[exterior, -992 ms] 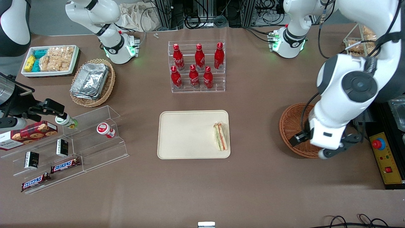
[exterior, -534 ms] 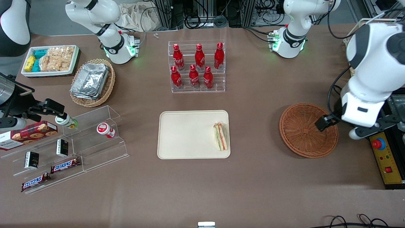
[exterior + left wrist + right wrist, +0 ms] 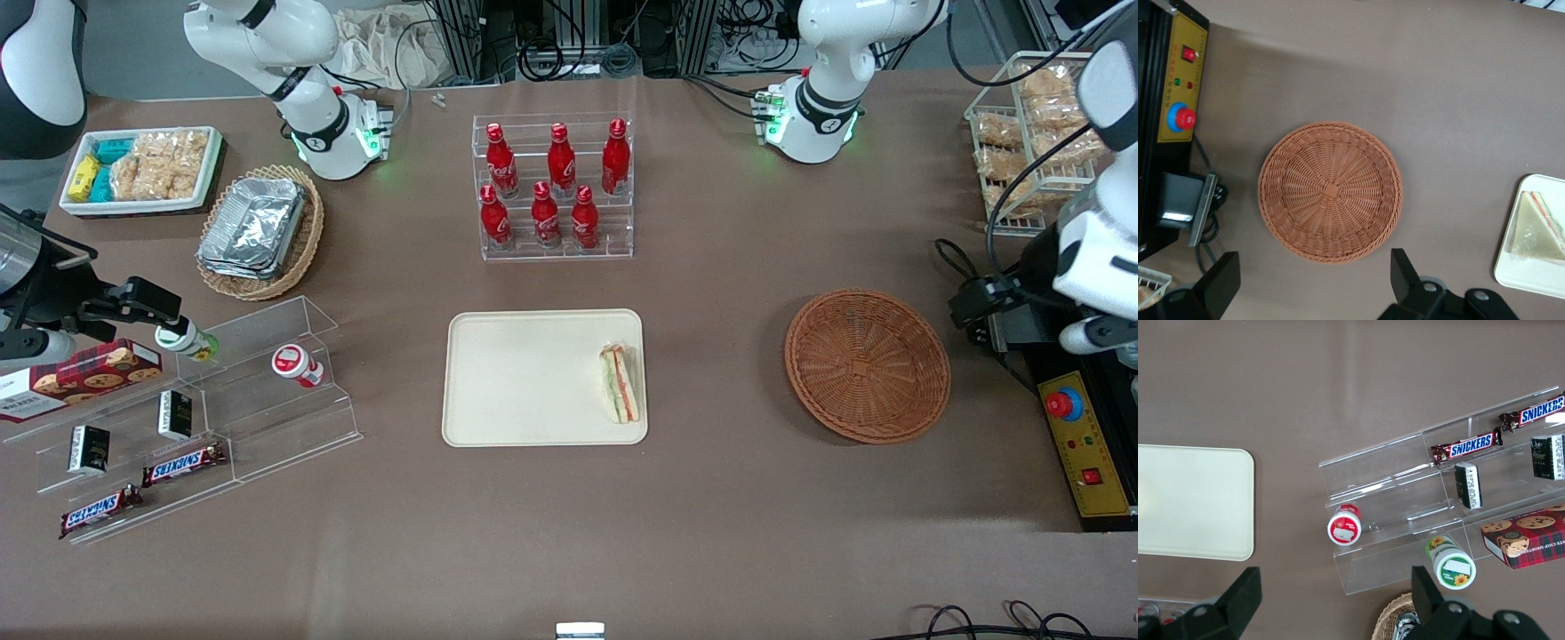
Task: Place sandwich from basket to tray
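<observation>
The sandwich (image 3: 621, 382) lies on the cream tray (image 3: 524, 382), near the tray edge closest to the basket. It also shows in the left wrist view (image 3: 1538, 227) on the tray corner (image 3: 1528, 280). The reddish-brown wicker basket (image 3: 867, 364) is empty, as the left wrist view (image 3: 1330, 192) also shows. My left gripper (image 3: 1036, 307) hangs high over the table edge at the working arm's end, beside the basket. It is open and empty (image 3: 1313, 283), its fingers (image 3: 1405, 273) spread wide.
A black and yellow control box with a red button (image 3: 1064, 404) sits beside the basket. A wire rack of snacks (image 3: 1022, 133) stands farther back. An acrylic rack of red bottles (image 3: 553, 187) stands farther from the camera than the tray.
My left arm has swung off the basket toward the working arm's end of the table, uncovering the empty basket. The sandwich and tray have not moved.
</observation>
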Motion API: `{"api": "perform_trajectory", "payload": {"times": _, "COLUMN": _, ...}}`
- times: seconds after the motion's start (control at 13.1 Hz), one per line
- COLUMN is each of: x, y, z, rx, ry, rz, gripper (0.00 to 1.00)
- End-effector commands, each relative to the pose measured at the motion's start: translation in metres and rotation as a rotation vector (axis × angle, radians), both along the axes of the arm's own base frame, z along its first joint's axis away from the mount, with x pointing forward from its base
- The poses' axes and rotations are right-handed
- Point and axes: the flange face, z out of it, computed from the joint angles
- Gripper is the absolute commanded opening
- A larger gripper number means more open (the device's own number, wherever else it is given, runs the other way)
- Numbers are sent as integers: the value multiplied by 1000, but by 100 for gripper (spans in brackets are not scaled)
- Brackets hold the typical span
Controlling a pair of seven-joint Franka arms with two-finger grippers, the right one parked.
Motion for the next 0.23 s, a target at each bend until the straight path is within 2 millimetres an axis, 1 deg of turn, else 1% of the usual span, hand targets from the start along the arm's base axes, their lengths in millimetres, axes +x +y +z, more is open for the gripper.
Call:
{"api": "perform_trajectory", "payload": {"times": 0.0, "x": 0, "y": 3, "z": 10, "rx": -9, "ry": 13, "rz": -12, "gripper": 100}}
{"api": "perform_trajectory", "payload": {"times": 0.15, "x": 0, "y": 2, "z": 8, "rx": -11, "ry": 18, "rz": -13, "gripper": 100}}
